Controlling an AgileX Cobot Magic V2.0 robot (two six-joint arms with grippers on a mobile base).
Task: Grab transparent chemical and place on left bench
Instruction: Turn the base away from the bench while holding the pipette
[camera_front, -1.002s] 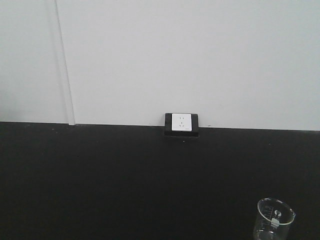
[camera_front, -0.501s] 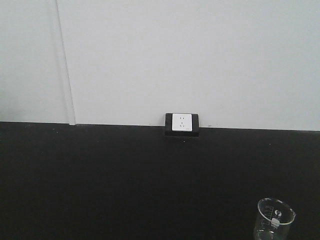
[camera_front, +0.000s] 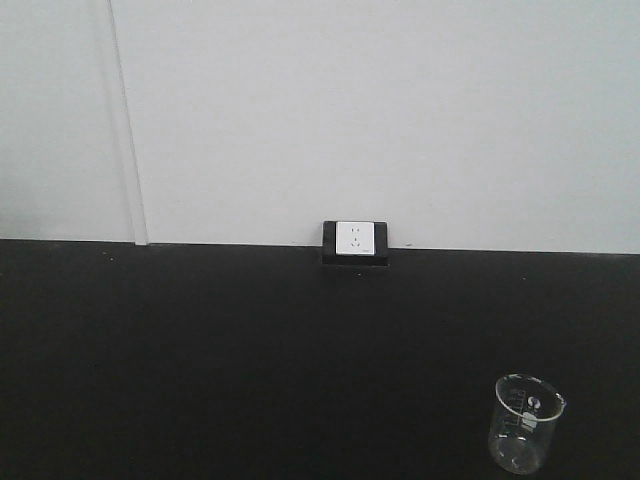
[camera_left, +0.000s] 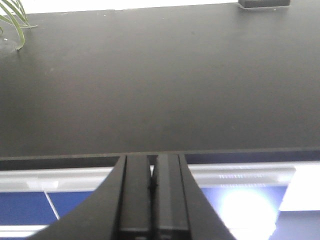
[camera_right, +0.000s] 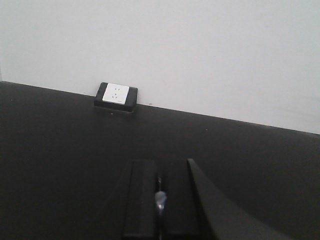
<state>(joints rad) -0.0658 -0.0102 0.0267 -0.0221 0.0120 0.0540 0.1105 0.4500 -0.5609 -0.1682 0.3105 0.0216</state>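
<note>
From my screens, the biggest thing in the front view is the plain white wall (camera_front: 380, 110), which fills the upper half and has a thin vertical strip running down it on the left. Below it a matte black benchtop (camera_front: 200, 360) runs the full width and meets the wall in a straight line. On the left wrist camera I see the left claw (camera_left: 151, 200) with its two black fingers pressed flat together and nothing between them. It hangs just in front of the benchtop's near edge, with blurred white and blue surfaces below. On the right wrist camera the right claw (camera_right: 159, 205) is closed the same way and sits over the benchtop, pointing toward the wall. A small pale glint sits on the seam between its fingers, and I cannot tell what that is. The beaker (camera_front: 525, 425) stands upright on the benchtop near the lower right corner of the front view. It is clear glass with white markings and a pouring lip, and nothing touches it. A white socket (camera_front: 355, 240) in a black frame sits where benchtop meets wall, well apart from the beaker. A few thin green leaves (camera_left: 14, 20) show at the far left corner of the left wrist picture.
</note>
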